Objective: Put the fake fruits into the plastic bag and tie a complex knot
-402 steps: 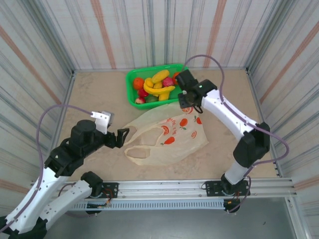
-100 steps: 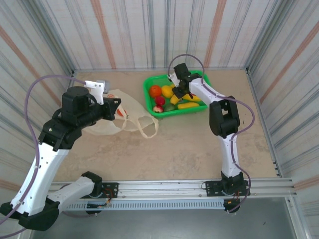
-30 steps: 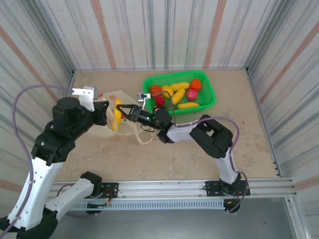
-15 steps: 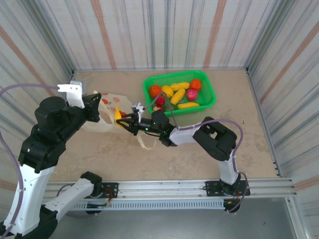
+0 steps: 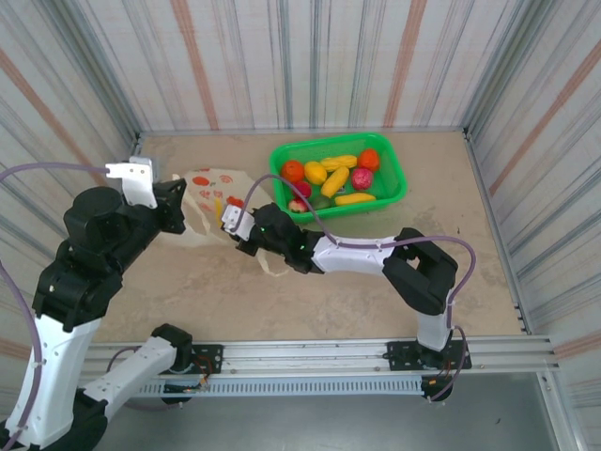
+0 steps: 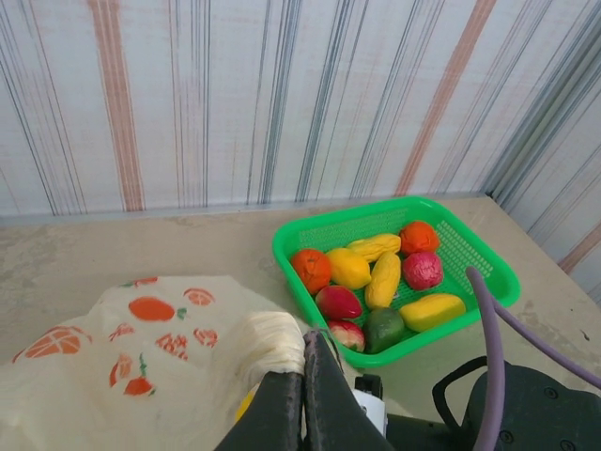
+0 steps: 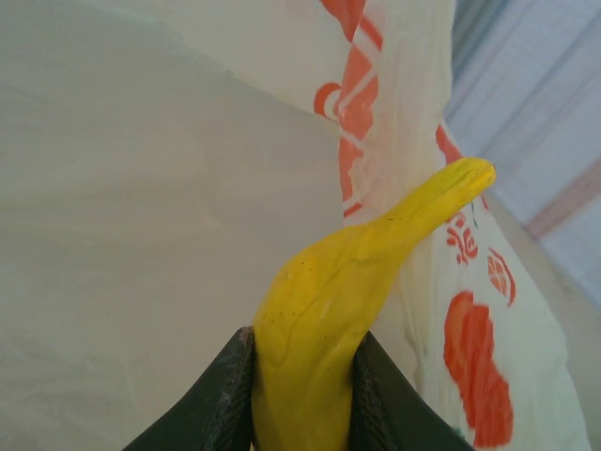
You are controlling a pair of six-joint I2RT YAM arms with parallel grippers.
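Note:
The cream plastic bag [image 5: 201,188] with red-orange prints lies at the left, its mouth facing the front. My left gripper [image 5: 176,202] is shut on the bag's bunched handle [image 6: 268,340] and holds it up. My right gripper [image 5: 233,224] reaches into the bag's mouth, shut on a yellow banana [image 7: 343,301]. Around it are the bag's pale inner walls [image 7: 141,188]. The banana [image 5: 220,206] shows partly from above. The other fake fruits [image 6: 376,277] lie in the green basket [image 6: 284,256], among them an orange [image 5: 293,170]. No knot is in view.
The green basket [image 5: 399,178] stands at the back centre, right of the bag. The right arm [image 5: 357,256] stretches across the middle of the table. Striped walls close in the back and both sides. A loose bag handle [image 5: 272,266] lies under the right arm.
My right gripper has pushed the banana further left, from the bag's mouth into the bag. The left gripper has shut on the handle and risen.

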